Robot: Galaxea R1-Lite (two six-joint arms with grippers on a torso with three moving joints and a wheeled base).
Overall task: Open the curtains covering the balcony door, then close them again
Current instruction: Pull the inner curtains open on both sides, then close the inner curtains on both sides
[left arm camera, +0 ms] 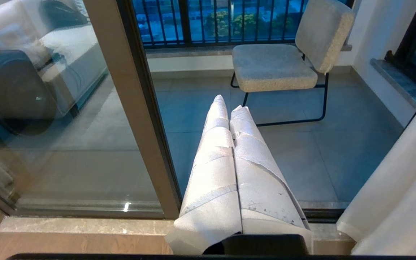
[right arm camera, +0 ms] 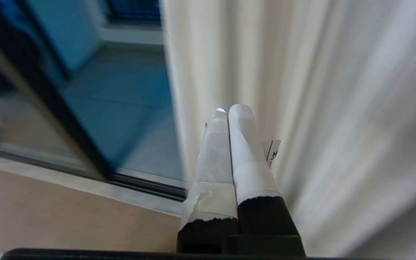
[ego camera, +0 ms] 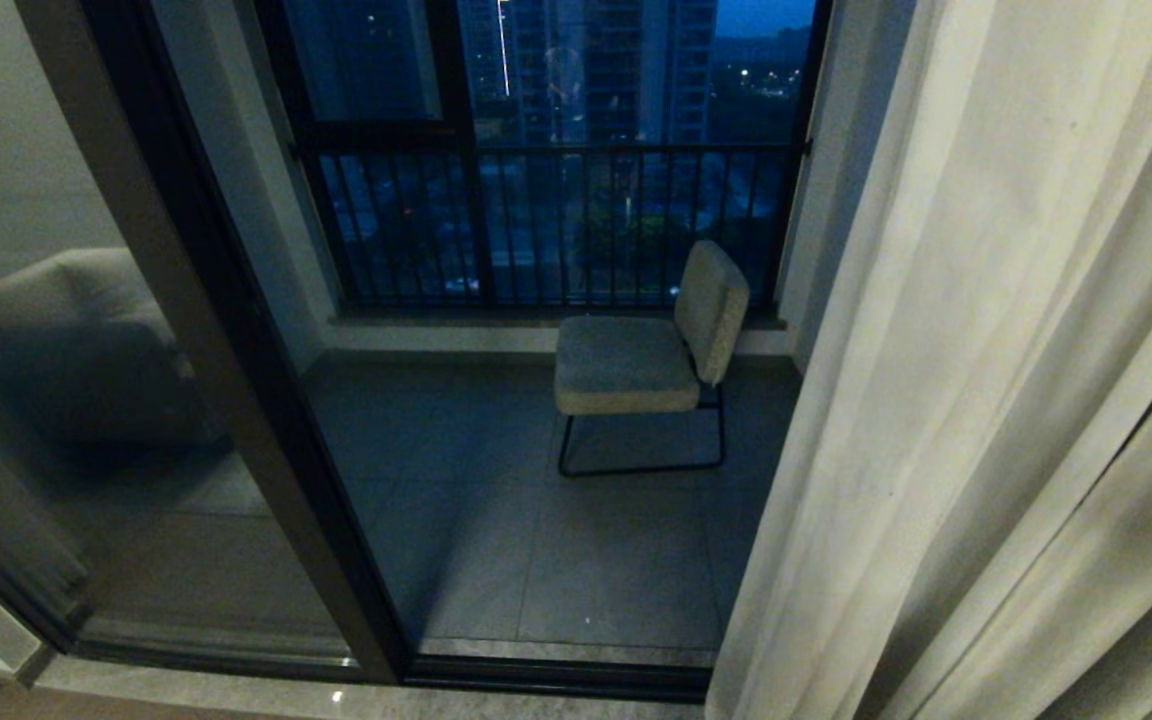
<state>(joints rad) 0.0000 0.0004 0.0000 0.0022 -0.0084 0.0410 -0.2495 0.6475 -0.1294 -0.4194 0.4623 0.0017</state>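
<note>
One cream pleated curtain (ego camera: 986,350) hangs gathered at the right of the head view, leaving the dark-framed balcony door (ego camera: 236,400) uncovered. My right gripper (right arm camera: 230,108) is shut with its taped fingers pressed together and the curtain's fabric between them. It points at the curtain (right arm camera: 302,90) near its inner edge, with the door frame (right arm camera: 49,101) off to one side. My left gripper (left arm camera: 229,104) is parked and shut on nothing. It faces the door frame (left arm camera: 139,126), and the curtain (left arm camera: 392,202) is at the edge of its view.
A padded chair (ego camera: 636,350) on a black metal frame stands on the balcony tiles before the black railing (ego camera: 556,220). The door's floor track (ego camera: 536,680) runs along the bottom. The left glass pane (ego camera: 66,350) reflects the room's furniture.
</note>
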